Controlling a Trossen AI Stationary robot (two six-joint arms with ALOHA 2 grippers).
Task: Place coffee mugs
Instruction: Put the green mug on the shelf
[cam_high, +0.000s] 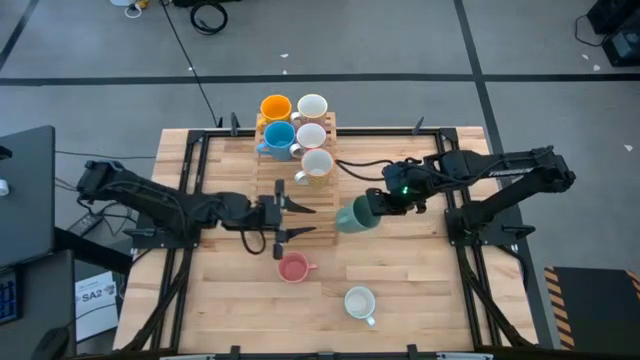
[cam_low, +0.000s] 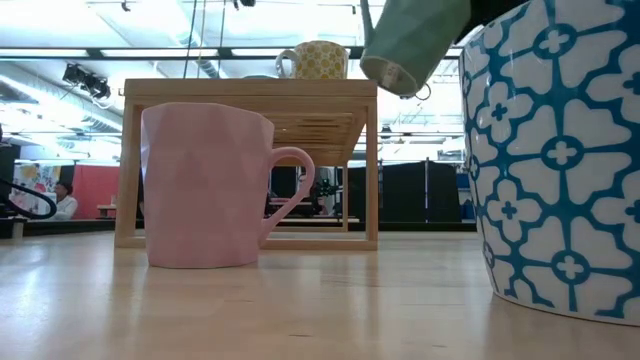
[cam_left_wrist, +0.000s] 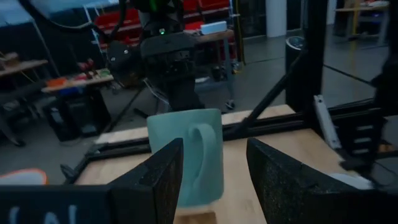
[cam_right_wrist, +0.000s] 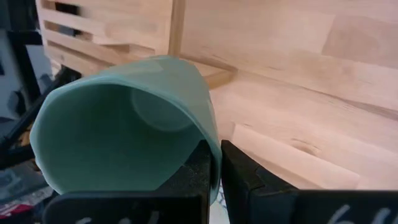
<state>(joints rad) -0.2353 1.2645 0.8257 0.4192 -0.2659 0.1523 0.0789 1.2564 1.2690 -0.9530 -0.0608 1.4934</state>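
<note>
1. The left gripper (cam_high: 292, 219) sits above the wooden rack (cam_high: 296, 165), near its front end. Its two fingers (cam_left_wrist: 155, 180) are apart, and nothing is between them.
2. The pink mug (cam_high: 293, 267) stands on the table (cam_high: 420, 290), in front of the rack and just in front of the left gripper.
3. On top of the rack stand five mugs. The orange mug (cam_high: 275, 108) and the blue mug (cam_high: 279, 136) are on its left side. Three pale mugs are on its right side: the back white mug (cam_high: 312, 107), the middle white mug (cam_high: 310, 136) and the front cream mug (cam_high: 317, 163).
4. The green mug (cam_high: 354, 215) is up in the air, tilted, just to the right of the rack's front end.
5. The patterned mug (cam_high: 360, 302), white with blue flowers, stands on the table well in front of the rack and to its right.
6. The right gripper (cam_high: 378, 205) is to the right of the rack. Its fingers are pinched tight on the rim of the green mug.
</note>
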